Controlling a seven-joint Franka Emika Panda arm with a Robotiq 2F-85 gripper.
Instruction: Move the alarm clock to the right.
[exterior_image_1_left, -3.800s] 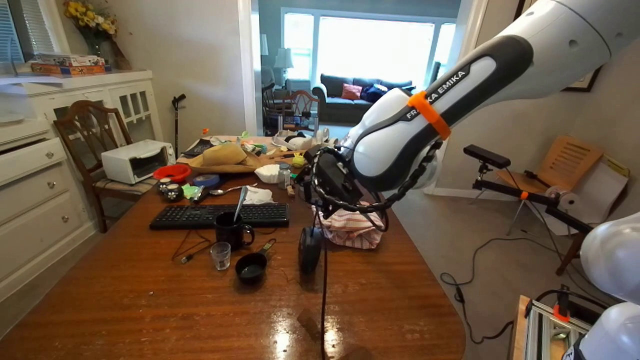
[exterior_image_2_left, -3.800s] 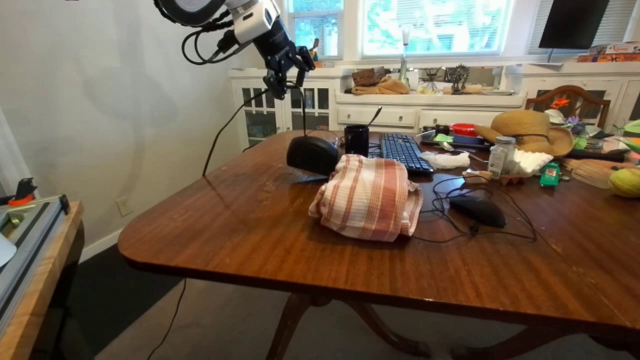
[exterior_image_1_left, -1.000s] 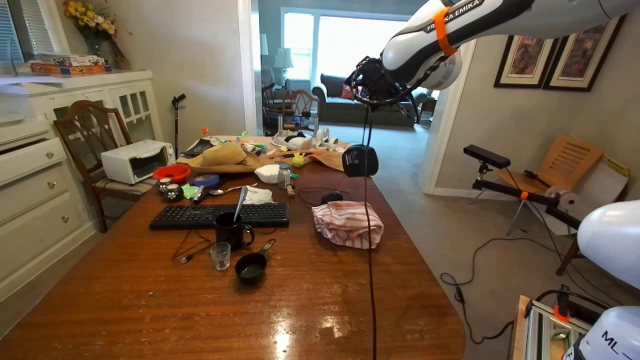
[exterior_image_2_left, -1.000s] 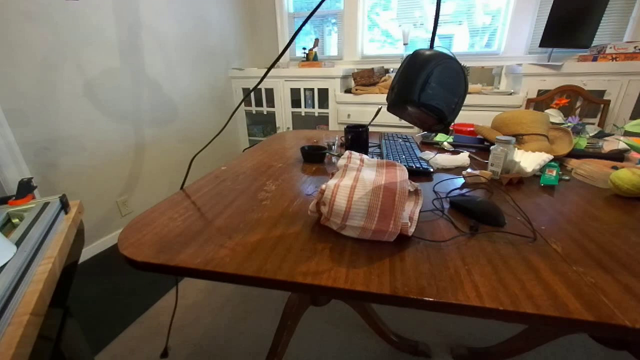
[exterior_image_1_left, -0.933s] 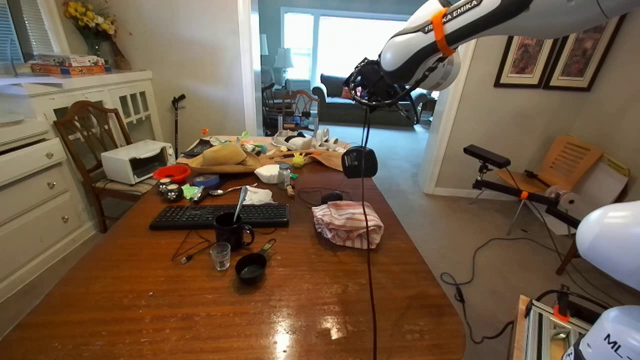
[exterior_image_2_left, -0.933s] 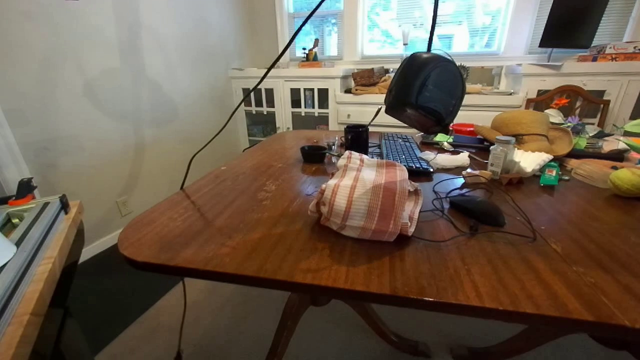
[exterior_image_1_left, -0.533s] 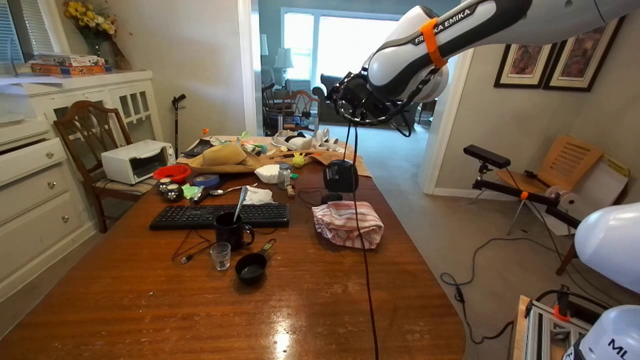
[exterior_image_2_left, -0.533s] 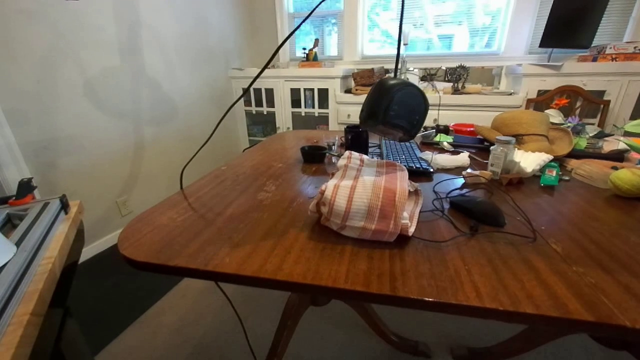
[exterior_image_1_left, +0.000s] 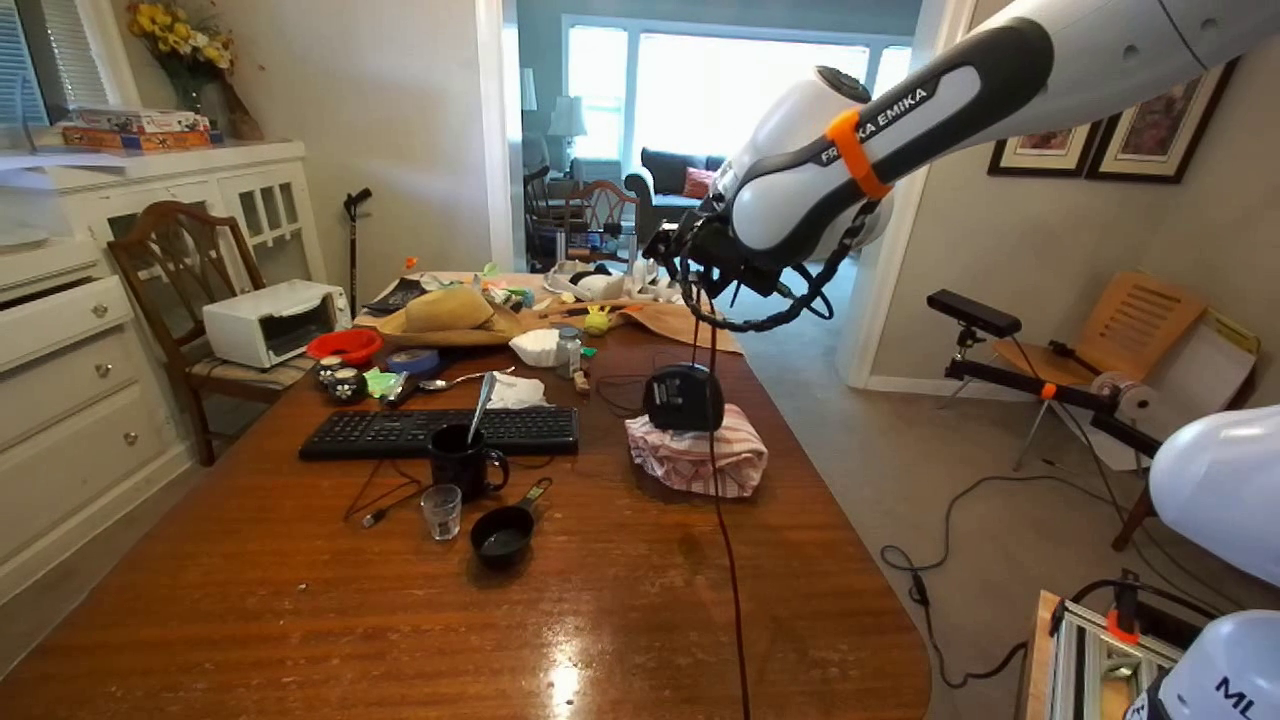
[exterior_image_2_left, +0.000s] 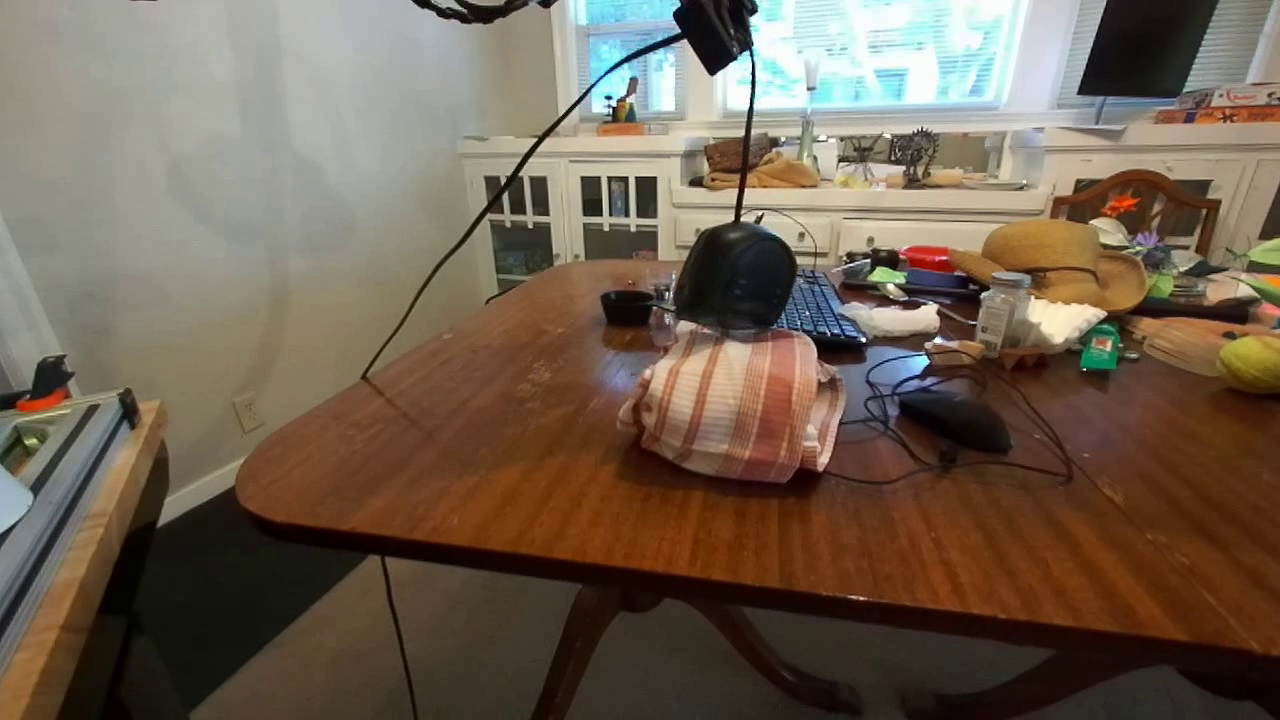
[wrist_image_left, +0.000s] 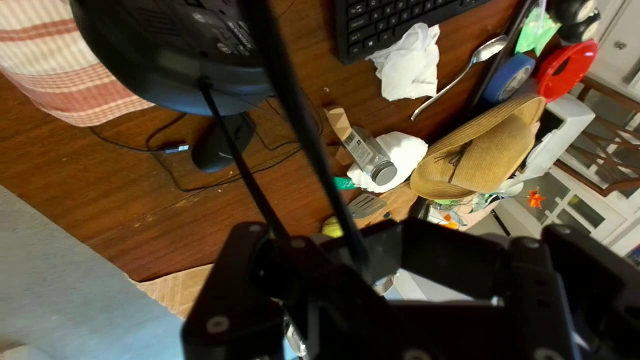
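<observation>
The alarm clock, a small black rounded block, hangs by its cord over the striped towel in both exterior views (exterior_image_1_left: 682, 398) (exterior_image_2_left: 737, 275). I cannot tell whether it touches the towel. It also shows in the wrist view (wrist_image_left: 160, 60), with its labelled side visible. My gripper (wrist_image_left: 400, 232) has its fingertips together, shut on the black cord (exterior_image_1_left: 735, 590) well above the clock. The gripper also shows at the top edge in an exterior view (exterior_image_2_left: 715, 35). The cord's free part runs from the gripper down past the table edge.
The folded striped towel (exterior_image_2_left: 740, 410) lies below the clock. Beside it are a computer mouse with tangled cable (exterior_image_2_left: 955, 420), a keyboard (exterior_image_1_left: 400, 432), a black mug (exterior_image_1_left: 458, 465), a glass (exterior_image_1_left: 441, 512) and a black measuring cup (exterior_image_1_left: 503, 535). A jar (exterior_image_2_left: 1003, 315) and straw hat (exterior_image_2_left: 1050, 255) stand farther along.
Over the last second my gripper and the hanging clock have moved down and leftward in both exterior views. Earlier, 3.8 s ago, the clock was low, by the measuring cup and towel; it was then raised.
</observation>
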